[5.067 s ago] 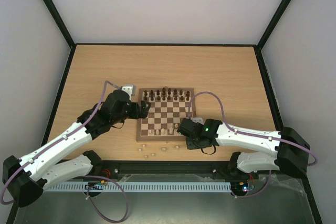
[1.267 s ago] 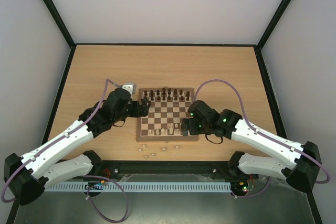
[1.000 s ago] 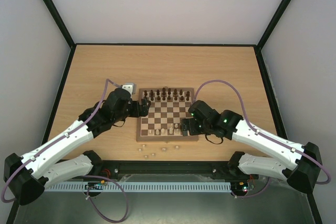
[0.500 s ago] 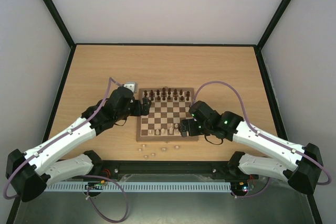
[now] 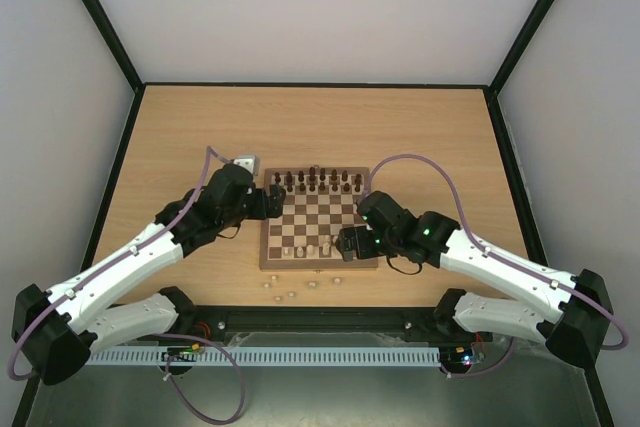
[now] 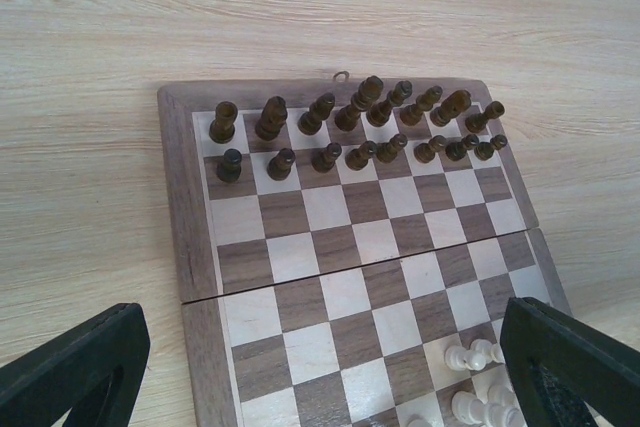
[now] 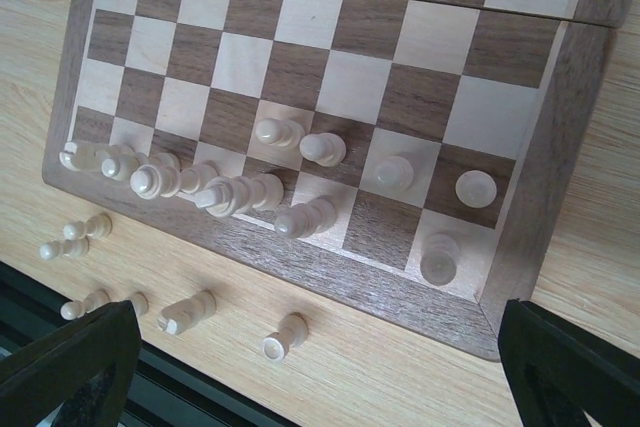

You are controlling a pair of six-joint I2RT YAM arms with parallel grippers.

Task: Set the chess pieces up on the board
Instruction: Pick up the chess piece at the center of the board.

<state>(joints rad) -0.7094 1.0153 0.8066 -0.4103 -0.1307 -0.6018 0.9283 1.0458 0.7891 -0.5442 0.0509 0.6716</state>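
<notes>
**A:** Board status?
**B:** Board (image 5: 318, 215) sits mid-table (image 5: 400, 137), between the arms. Dark pieces (image 6: 350, 132) fill the two far rows. Pale pieces (image 7: 240, 192) only partly fill the near two rows. Loose pale pieces (image 7: 185, 312) lie on the table just off the near edge.
**A:** Grippers?
**B:** Left gripper (image 6: 320, 317) hangs at the board's far-left corner, jaws spread wide, empty. Right gripper (image 7: 318, 315) is over the near-right area, jaws also spread, holding nothing.
</notes>
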